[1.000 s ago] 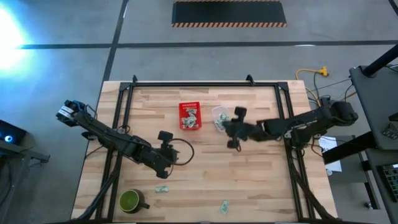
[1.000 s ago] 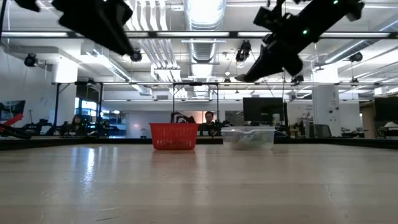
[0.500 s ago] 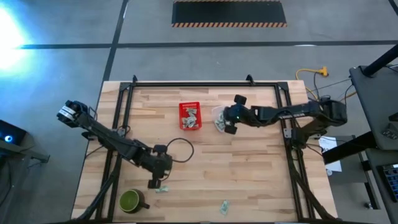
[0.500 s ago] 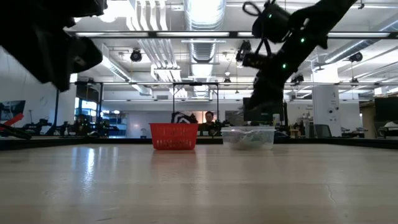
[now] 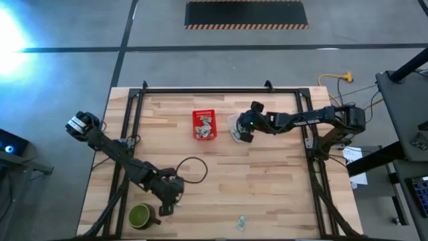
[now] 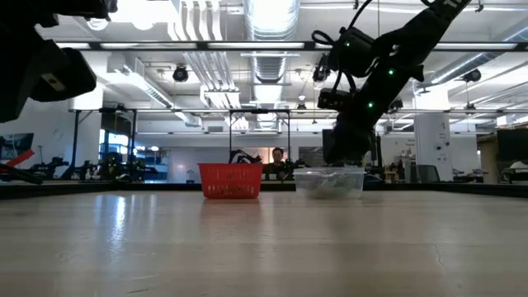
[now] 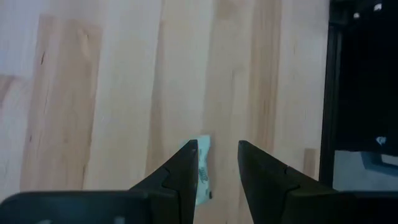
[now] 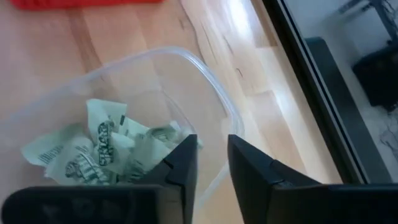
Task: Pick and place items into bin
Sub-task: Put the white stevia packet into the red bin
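**Both grippers low over wrappers**

From above: the left gripper point(image 5: 168, 201) sits beside a green mug point(image 5: 140, 216); the right gripper point(image 5: 245, 127) hangs over a clear tub point(image 5: 232, 121) next to the red basket point(image 5: 204, 125).

Left wrist: jaws slightly spread — a wrapper point(image 7: 201, 171) lies between the fingertips.

Right wrist: jaws narrowly parted (nothing gripped) above crumpled wrappers point(image 8: 102, 149) in the tub.

bare wood mid-table point(image 5: 267, 174), red basket point(image 5: 204, 125) beside clear tub point(image 5: 235, 127), mug point(image 5: 140, 216) at front edge
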Robot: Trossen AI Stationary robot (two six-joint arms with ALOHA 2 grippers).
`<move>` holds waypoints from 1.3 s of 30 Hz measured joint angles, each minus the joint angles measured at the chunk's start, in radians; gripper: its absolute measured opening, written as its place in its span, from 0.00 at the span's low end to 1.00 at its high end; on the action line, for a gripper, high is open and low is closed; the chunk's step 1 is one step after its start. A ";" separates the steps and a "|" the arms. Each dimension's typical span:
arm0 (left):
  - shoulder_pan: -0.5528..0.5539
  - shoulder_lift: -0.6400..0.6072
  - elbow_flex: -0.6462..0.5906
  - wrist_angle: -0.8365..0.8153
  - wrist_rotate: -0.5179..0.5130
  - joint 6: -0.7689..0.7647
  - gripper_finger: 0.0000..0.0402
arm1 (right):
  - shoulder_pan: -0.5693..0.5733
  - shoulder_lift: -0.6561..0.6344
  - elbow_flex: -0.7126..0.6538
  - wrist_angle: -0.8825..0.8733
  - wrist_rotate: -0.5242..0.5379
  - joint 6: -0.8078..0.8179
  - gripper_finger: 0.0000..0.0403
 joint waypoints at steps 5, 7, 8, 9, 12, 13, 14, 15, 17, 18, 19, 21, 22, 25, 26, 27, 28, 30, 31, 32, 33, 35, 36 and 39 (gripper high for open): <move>-0.030 0.030 0.029 -0.001 -0.043 -0.060 0.24 | 0.000 -0.013 0.001 0.011 -0.022 -0.013 0.32; -0.037 0.049 0.035 -0.006 -0.045 -0.097 0.24 | 0.000 -0.023 0.001 0.010 -0.024 -0.013 0.37; -0.040 0.059 0.039 -0.008 -0.043 -0.111 0.24 | 0.000 -0.031 0.001 0.011 -0.026 -0.014 0.39; -0.044 0.071 0.043 -0.012 -0.042 -0.129 0.24 | 0.001 -0.039 0.001 0.010 -0.036 -0.018 0.41; -0.056 0.106 0.053 -0.014 -0.023 -0.162 0.24 | 0.001 -0.064 0.001 0.011 -0.096 -0.024 0.45; -0.060 0.117 0.055 -0.013 -0.014 -0.177 0.24 | 0.001 -0.074 0.001 0.012 -0.115 -0.024 0.46; -0.063 0.129 0.058 -0.015 -0.008 -0.189 0.24 | 0.002 -0.085 0.001 0.012 -0.136 -0.025 0.47; -0.067 0.140 0.062 -0.019 -0.005 -0.199 0.24 | 0.002 -0.096 0.001 0.013 -0.158 -0.024 0.47; -0.073 0.162 0.077 -0.043 -0.001 -0.212 0.24 | 0.002 -0.120 0.001 0.013 -0.208 -0.024 0.48; -0.075 0.173 0.087 -0.065 -0.001 -0.212 0.24 | 0.005 -0.131 0.001 0.014 -0.231 -0.024 0.48; -0.075 0.185 0.099 -0.091 -0.001 -0.212 0.24 | 0.007 -0.141 0.001 0.014 -0.251 -0.024 0.48; -0.076 0.212 0.126 -0.156 -0.004 -0.211 0.24 | 0.015 -0.158 0.001 0.014 -0.276 -0.025 0.48; -0.076 0.226 0.138 -0.188 -0.007 -0.208 0.24 | 0.020 -0.165 0.001 0.014 -0.286 -0.025 0.48; -0.076 0.261 0.157 -0.245 -0.027 -0.164 0.24 | 0.036 -0.179 -0.001 0.014 -0.314 -0.027 0.48; -0.076 0.272 0.159 -0.249 -0.030 -0.152 0.24 | 0.042 -0.181 -0.002 0.014 -0.319 -0.027 0.48; -0.074 0.279 0.160 -0.249 -0.031 -0.140 0.24 | 0.048 -0.181 -0.002 0.015 -0.325 -0.027 0.48; -0.073 0.286 0.163 -0.248 -0.031 -0.130 0.24 | 0.053 -0.181 -0.004 0.014 -0.330 -0.027 0.48; -0.069 0.288 0.168 -0.243 -0.032 -0.114 0.24 | 0.065 -0.181 -0.008 0.013 -0.332 -0.028 0.48; -0.068 0.286 0.168 -0.239 -0.033 -0.103 0.24 | 0.070 -0.179 -0.008 0.013 -0.331 -0.028 0.48; -0.068 0.285 0.168 -0.238 -0.035 -0.101 0.24 | 0.075 -0.178 -0.009 0.014 -0.332 -0.027 0.48; -0.067 0.283 0.168 -0.239 -0.040 -0.101 0.24 | 0.078 -0.178 -0.012 0.013 -0.332 -0.026 0.48; -0.066 0.275 0.168 -0.238 -0.052 -0.099 0.24 | 0.084 -0.178 -0.019 0.014 -0.332 -0.024 0.48; -0.066 0.272 0.168 -0.238 -0.053 -0.097 0.24 | 0.088 -0.178 -0.022 0.014 -0.332 -0.022 0.48; -0.066 0.272 0.163 -0.232 -0.056 -0.095 0.24 | 0.092 -0.179 -0.030 0.014 -0.332 -0.009 0.47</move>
